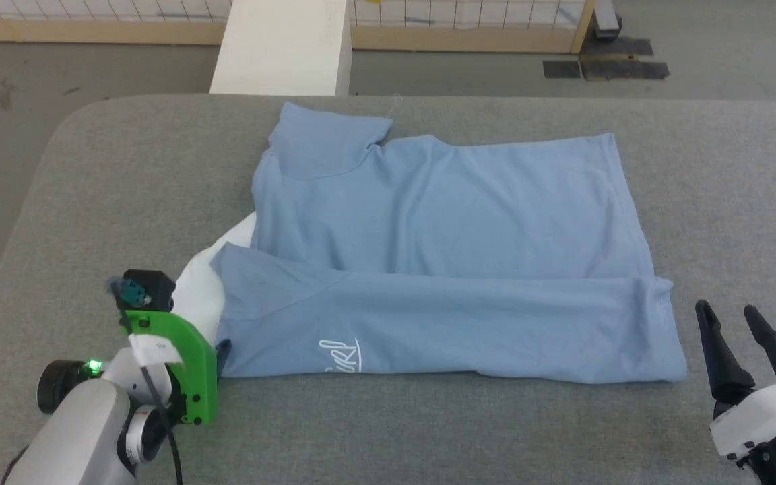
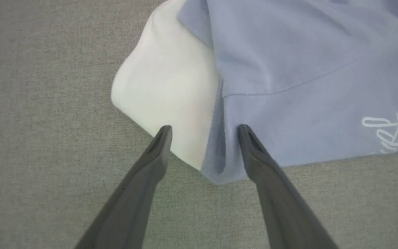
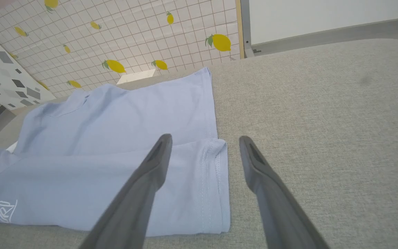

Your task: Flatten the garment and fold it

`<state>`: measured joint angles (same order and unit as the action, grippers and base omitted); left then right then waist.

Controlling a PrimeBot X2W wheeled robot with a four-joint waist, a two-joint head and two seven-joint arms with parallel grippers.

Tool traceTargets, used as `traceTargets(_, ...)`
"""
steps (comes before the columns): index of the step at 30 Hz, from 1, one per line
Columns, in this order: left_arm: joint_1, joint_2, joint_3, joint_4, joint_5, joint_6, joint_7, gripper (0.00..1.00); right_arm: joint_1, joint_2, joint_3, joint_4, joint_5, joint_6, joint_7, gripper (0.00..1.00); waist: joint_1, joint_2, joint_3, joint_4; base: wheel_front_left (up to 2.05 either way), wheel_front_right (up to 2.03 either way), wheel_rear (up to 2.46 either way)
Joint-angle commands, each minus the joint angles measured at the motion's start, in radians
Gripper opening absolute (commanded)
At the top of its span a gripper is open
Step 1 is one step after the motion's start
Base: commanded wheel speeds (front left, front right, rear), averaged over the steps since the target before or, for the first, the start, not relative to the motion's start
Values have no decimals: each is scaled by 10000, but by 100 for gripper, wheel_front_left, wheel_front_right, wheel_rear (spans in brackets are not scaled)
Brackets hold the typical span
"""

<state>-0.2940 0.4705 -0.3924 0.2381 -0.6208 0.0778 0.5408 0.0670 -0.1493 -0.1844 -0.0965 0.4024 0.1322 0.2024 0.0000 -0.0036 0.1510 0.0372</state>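
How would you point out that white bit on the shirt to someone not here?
On the grey table, a light blue T-shirt lies partly folded. At its end by the robot's left gripper, a rounded white panel pokes out from under the blue layers. It is solid white cloth, unlike the thin white script logo nearby.

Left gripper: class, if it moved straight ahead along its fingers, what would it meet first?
Probably the T-shirt, at its near corner: the open left gripper frames where the white panel meets the blue fold. Height above the cloth is unclear.
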Motion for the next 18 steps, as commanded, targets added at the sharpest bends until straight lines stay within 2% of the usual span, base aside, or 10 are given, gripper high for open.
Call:
traceTargets(1,-206,105,-138,142,-103,73,409,100,-179,60,20,-66,-104,-15,24,100,0,36,371,-193,0,0,0)
traceTargets(8,148,184,-503,805,-571,139,2107,100,-289,266,82,-117,-255,-15,-65,100,0,36,761,-514,0,0,0)
traceTargets(9,271,164,-519,810,-691,127,2249,75,-282,293,61,-117,-266,-15,-88,100,0,36,788,-528,0,0,0)
traceTargets(11,482,106,-512,773,-923,81,2403,4,-267,327,27,-111,-290,-15,-112,100,0,36,816,-527,0,0,0)
traceTargets(12,551,68,-461,743,-1044,48,2383,0,-264,341,8,-107,-298,-15,-120,100,0,36,817,-521,0,0,0)
traceTargets(18,727,-84,149,342,-1567,63,1696,0,-366,337,-75,-72,-404,-15,-55,100,0,36,695,-408,0,0,0)
